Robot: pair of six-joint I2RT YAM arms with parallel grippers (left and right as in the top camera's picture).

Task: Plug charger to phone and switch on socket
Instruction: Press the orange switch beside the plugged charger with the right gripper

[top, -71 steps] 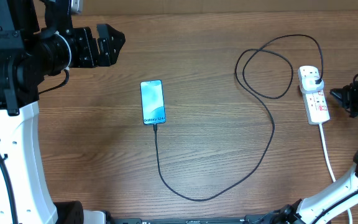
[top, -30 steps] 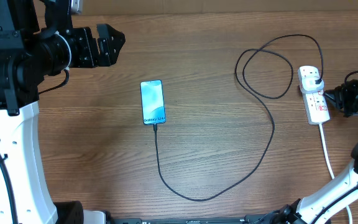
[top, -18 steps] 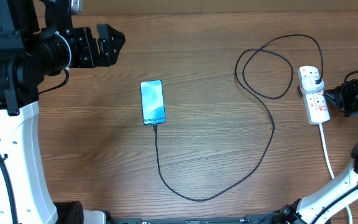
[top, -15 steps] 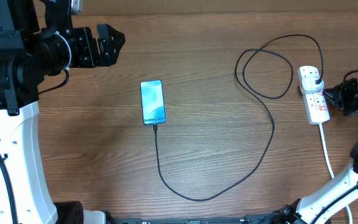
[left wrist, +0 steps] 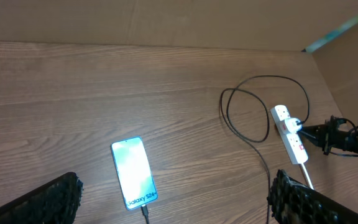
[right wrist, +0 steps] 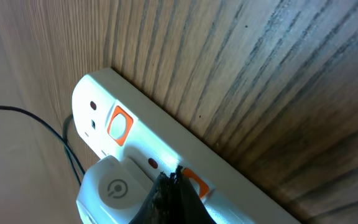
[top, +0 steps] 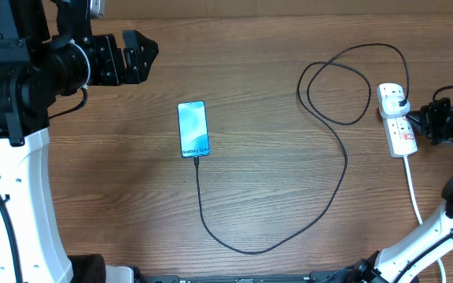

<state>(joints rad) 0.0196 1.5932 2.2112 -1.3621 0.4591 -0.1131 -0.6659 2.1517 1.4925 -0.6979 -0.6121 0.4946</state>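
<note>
Fingers of the left gripper [top: 146, 55] are spread apart and empty, well away from the phone [top: 193, 128], which lies face up mid-table. The charger [top: 343, 169] runs from the phone's lower end, loops, and reaches the socket [top: 398, 124] at the right. The right gripper [top: 417, 119] meets the socket's side.

Left wrist: the 2 left fingers [left wrist: 51, 200] sit wide apart at the bottom corners, with phone, charger and socket beyond.

Right wrist: the 2 right fingers [right wrist: 173, 194] are pinched together, their tip on the socket beside 1 orange switch [right wrist: 194, 182], next to the plug [right wrist: 114, 190].
</note>
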